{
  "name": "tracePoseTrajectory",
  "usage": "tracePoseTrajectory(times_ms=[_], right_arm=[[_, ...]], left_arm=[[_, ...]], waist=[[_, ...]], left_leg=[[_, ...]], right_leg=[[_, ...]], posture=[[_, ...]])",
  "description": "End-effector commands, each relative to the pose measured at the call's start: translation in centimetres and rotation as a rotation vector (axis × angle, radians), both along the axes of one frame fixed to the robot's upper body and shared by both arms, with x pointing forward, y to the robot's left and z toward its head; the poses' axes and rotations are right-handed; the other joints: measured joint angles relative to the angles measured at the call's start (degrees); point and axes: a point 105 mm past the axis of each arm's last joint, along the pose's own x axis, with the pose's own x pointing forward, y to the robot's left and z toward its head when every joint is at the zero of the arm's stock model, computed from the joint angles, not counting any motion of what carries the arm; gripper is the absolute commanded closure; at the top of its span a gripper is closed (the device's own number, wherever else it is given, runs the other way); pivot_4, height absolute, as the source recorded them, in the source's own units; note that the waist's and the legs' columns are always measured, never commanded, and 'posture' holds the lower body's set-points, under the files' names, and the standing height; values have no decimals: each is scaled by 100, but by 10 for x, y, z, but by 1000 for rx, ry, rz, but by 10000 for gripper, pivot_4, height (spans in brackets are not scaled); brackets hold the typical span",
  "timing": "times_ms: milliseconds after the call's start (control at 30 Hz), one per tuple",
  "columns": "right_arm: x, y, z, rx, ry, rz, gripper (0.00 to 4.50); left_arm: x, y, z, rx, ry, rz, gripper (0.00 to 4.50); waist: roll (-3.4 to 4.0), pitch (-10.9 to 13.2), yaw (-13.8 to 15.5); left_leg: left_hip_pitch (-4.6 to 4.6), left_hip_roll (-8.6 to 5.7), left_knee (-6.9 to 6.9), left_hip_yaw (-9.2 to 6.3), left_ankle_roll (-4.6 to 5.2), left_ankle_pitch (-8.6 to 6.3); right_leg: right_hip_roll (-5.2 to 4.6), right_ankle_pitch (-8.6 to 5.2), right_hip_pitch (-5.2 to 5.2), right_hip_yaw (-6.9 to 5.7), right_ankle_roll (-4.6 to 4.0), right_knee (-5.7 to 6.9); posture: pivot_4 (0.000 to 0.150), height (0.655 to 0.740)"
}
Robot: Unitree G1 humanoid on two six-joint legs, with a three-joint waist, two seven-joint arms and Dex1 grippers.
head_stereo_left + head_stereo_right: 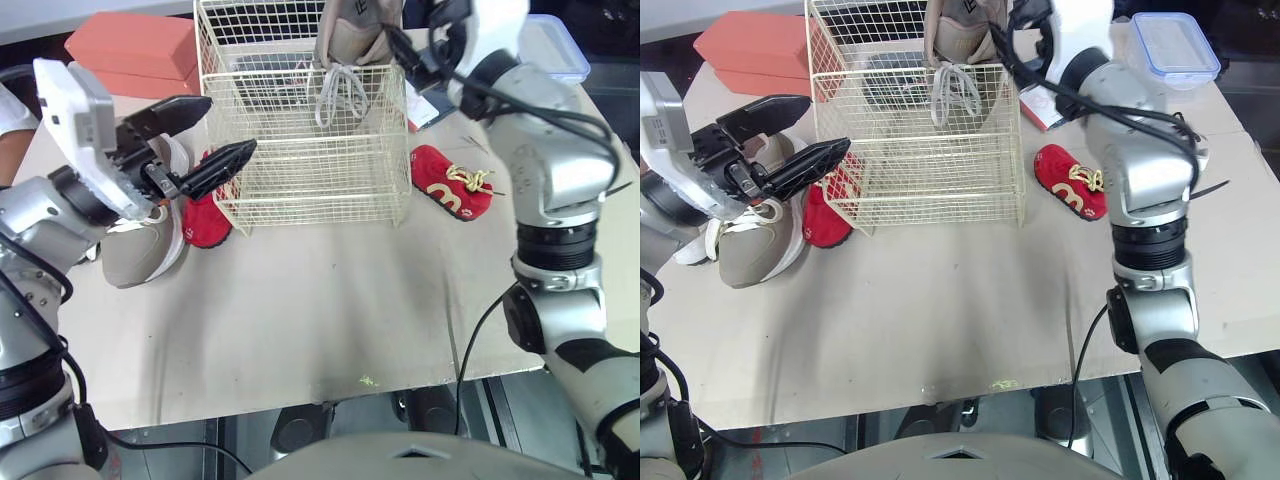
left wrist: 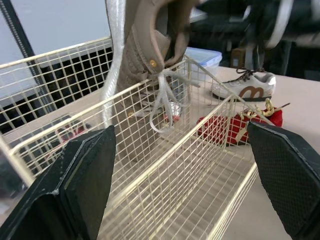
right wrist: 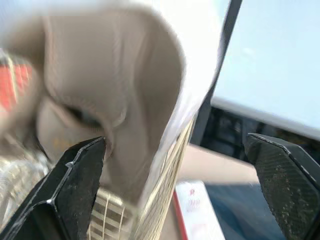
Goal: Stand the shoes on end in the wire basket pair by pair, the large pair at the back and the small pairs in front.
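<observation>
The wire basket [image 1: 300, 170] stands at the back middle of the table. One large beige shoe [image 1: 355, 40] stands on end in its back right corner, laces hanging down. My right gripper [image 1: 410, 40] is open right beside that shoe, whose heel [image 3: 125, 100] lies beyond the spread fingers. My left gripper [image 1: 200, 140] is open and holds nothing, hovering at the basket's left front corner. Under it, on the table, lie the second large beige shoe [image 1: 140, 240] and a small red shoe [image 1: 205, 220]. Another small red shoe [image 1: 450, 180] lies right of the basket. A small white shoe [image 2: 245, 85] sits beyond it.
An orange shoebox [image 1: 130, 45] sits at the back left. A clear lidded container [image 1: 1175, 45] stands at the back right, with a red and white card [image 1: 1040, 105] near the basket. The table's front edge [image 1: 300, 400] runs close below.
</observation>
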Motion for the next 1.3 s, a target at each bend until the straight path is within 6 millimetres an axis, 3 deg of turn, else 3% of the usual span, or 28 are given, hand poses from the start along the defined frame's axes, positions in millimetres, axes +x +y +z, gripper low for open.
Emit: tracePoseTrajectory(times_ms=[33, 167, 233, 333, 467, 600, 733, 1033, 1200, 1300], right_arm=[[-30, 5, 8, -25, -27, 220, 641], [-51, -2, -8, -57, 35, 390, 641], [-71, 0, -13, -86, 18, 536, 641], [-83, 2, -20, -96, 35, 640, 641], [-96, 9, -20, -87, 28, 748, 641], [-110, 17, -21, -138, 0, 831, 641], [-125, 25, -31, -292, -36, 907, 641], [-129, 34, -45, -374, -39, 933, 641], [-130, 38, -51, -395, -33, 943, 641], [-130, 39, -53, -410, -39, 946, 641]], left_arm=[[-5, 9, 12, 1, -67, 28, 0], [-3, 29, 13, -23, -75, 99, 0], [1, 48, 15, -59, -104, 182, 0], [8, 79, 14, -122, -115, 312, 0], [15, 127, -8, -114, -40, 482, 0], [21, 164, -18, -126, 22, 594, 0], [24, 202, -34, -177, 132, 710, 0], [30, 231, -64, -269, 305, 766, 0], [37, 226, -88, -281, 428, 709, 0], [44, 223, -89, -331, 443, 667, 0]], waist=[[0, 0, 1], [0, 0, -9], [0, 0, 5], [1, 1, -8], [1, 1, -2], [-3, 2, 35], [-5, 1, 74], [-14, -2, 108], [-16, -2, 135], [-28, -3, 138]], left_leg=[[0, 0, 0, -1, 0, 0], [0, 1, -2, 0, 1, 0], [0, 1, -2, 0, 1, 0], [0, 2, -3, 1, 1, -1], [4, 2, -2, 2, 1, -1], [2, 2, -2, -3, 1, -1], [0, 0, 0, -8, 1, -1], [-1, -3, 0, -12, 1, -1], [-2, -4, 1, -11, 1, -1], [-2, -5, 2, -14, 1, -1]], right_leg=[[0, 0, 0, -1, 0, -1], [-1, 0, 0, 1, 0, -2], [-1, 0, 0, 0, 0, -2], [-1, 0, 0, 0, 0, -3], [-1, 0, 1, 0, 0, -1], [-3, 0, 0, -6, 0, -2], [-6, 0, 0, -12, 0, -3], [-11, 0, -1, -19, 0, -1], [-12, 0, -1, -19, 0, 0], [-11, 0, -1, -22, 0, 2]], posture=[[1500, 7400], [1500, 7400], [1500, 7400], [1500, 7400], [1500, 7400], [1500, 7400], [1500, 7400], [1500, 7400], [1500, 7400], [1500, 7400]])
